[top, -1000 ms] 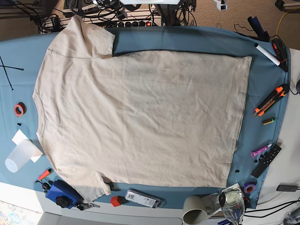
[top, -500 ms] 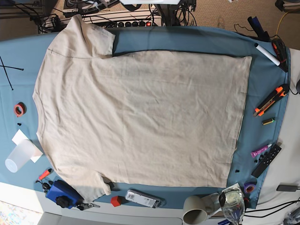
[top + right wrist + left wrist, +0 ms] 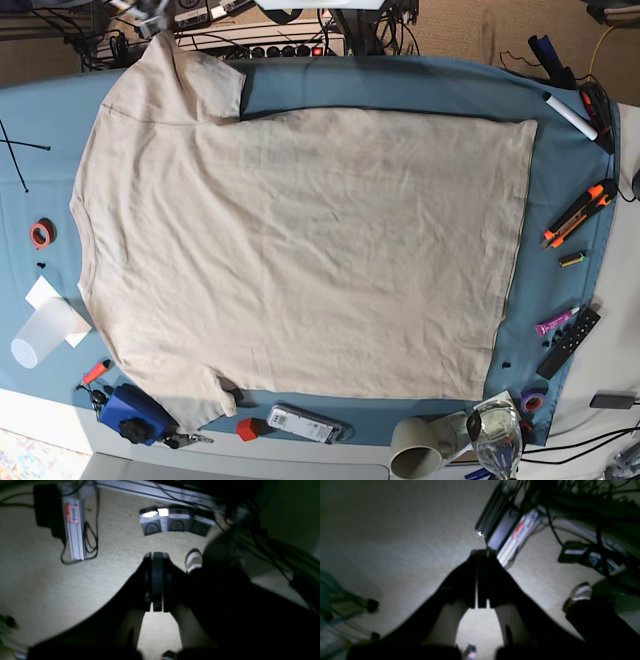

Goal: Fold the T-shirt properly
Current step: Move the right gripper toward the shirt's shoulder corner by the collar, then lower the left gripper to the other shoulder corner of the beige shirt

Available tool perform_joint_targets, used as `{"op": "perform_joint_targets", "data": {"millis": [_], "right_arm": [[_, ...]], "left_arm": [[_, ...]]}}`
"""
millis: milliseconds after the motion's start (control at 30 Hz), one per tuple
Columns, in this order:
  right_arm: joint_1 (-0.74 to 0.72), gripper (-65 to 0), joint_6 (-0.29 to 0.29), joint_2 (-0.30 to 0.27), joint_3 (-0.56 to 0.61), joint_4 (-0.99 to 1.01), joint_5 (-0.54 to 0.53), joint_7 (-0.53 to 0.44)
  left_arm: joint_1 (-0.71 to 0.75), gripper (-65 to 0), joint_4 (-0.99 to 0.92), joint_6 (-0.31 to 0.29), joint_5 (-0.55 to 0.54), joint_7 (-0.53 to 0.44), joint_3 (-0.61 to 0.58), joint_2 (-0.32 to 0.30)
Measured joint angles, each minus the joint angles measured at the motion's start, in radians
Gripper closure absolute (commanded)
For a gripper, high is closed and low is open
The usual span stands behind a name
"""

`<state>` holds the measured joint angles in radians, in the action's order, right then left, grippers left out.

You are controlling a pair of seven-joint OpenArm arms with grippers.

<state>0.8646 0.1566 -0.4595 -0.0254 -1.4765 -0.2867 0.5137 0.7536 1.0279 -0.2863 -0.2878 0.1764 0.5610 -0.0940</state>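
Observation:
The beige T-shirt (image 3: 300,240) lies spread flat on the blue-teal table cloth (image 3: 400,85), collar to the left and hem to the right, with one sleeve at the top left and one at the bottom left. Neither gripper shows over the table in the base view. In the left wrist view my left gripper (image 3: 480,555) is shut with nothing between its fingers, above a carpeted floor. My right gripper (image 3: 157,555) is likewise shut and empty over the floor in the right wrist view.
Around the shirt lie a white cup (image 3: 40,335), a red tape roll (image 3: 41,234), a blue object (image 3: 135,412), a clear case (image 3: 305,424), a mug (image 3: 415,447), a remote (image 3: 568,342), an orange knife (image 3: 578,213) and a marker (image 3: 570,115). Cables and power strips (image 3: 175,523) lie on the floor.
At the top edge of the base view, the arm part on the left has slid left and the one on the right has moved out of sight. The T-shirt has not moved.

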Motion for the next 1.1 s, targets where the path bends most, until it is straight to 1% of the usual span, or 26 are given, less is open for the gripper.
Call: {"op": "perform_joint_targets", "data": {"millis": [67, 167, 200, 300, 367, 500, 533, 567, 667, 700, 767, 800, 867, 900, 1100], "right_arm": [[0.023, 0.0, 0.004, 0.0, -0.076, -0.05, -0.04, 0.046], [0.039, 0.0, 0.075, 0.0, -0.185, -0.098, -0.097, 0.104], [0.042, 0.0, 0.108, 0.0, -0.218, -0.11, -0.117, 0.122], [0.042, 0.0, 0.199, 0.0, -0.304, -0.128, -0.207, 0.196], [0.042, -5.1, 0.246, 0.0, -0.361, -0.129, -0.278, 0.251], [0.043, -23.5, 0.313, 0.0, -0.48, -0.128, -0.418, 0.368], [0.043, -26.2, 0.325, 0.001, -0.507, -0.128, -0.454, 0.398], [0.043, -26.5, 0.342, 0.003, -0.536, -0.128, -0.492, 0.422], [0.043, -26.5, 0.402, 0.02, -0.638, -0.128, -0.653, 0.492], [0.042, -26.5, 0.436, 0.031, -0.675, -0.128, -0.715, 0.52], [0.041, -26.5, 0.514, 0.051, -0.747, -0.129, -0.83, 0.557], [0.042, -26.5, 0.541, 0.06, -0.776, -0.129, -0.885, 0.582], [0.042, -26.5, 0.536, 0.071, -0.815, -0.129, -0.958, 0.605], [0.042, -26.5, 0.536, 0.072, -0.824, -0.129, -0.985, 0.611], [-0.007, -26.5, 0.536, 0.091, -0.826, -0.128, -0.994, 0.616]], "left_arm": [[0.043, 0.0, 0.071, 0.0, -0.001, 0.005, 0.0, 0.0], [0.101, 0.0, 0.18, 0.0, -0.002, 0.055, -0.001, 0.0], [0.119, 0.0, 0.215, 0.0, 0.0, 0.065, -0.002, 0.0], [0.173, 0.0, 0.32, 0.0, -0.002, 0.07, -0.003, 0.0], [0.204, 0.0, 0.385, -0.003, 0.0, 0.071, -0.003, 0.0], [0.263, 0.0, 0.494, -0.003, 0.0, 0.072, -0.002, 0.0], [0.273, 0.0, 0.516, -0.003, -0.001, 0.073, -0.002, 0.0], [0.284, -1.1, 0.538, -0.003, -0.001, 0.071, -0.002, 0.0], [0.309, -10.6, 0.592, -0.003, -0.002, 0.072, -0.002, 0.0], [0.318, -12.1, 0.608, -0.003, -0.023, 0.081, -0.002, 0.0], [0.341, -12.6, 0.639, -0.003, -0.077, 0.115, -0.002, 0.0], [0.351, -12.6, 0.653, -0.003, -0.098, 0.135, -0.002, 0.0], [0.369, -12.6, 0.676, -0.003, -0.135, 0.166, -0.002, 0.0], [0.376, -12.6, 0.687, -0.003, -0.136, 0.167, -0.002, 0.0], [0.383, -12.6, 0.75, -0.003, -0.136, 0.174, -0.002, 0.0]]}}
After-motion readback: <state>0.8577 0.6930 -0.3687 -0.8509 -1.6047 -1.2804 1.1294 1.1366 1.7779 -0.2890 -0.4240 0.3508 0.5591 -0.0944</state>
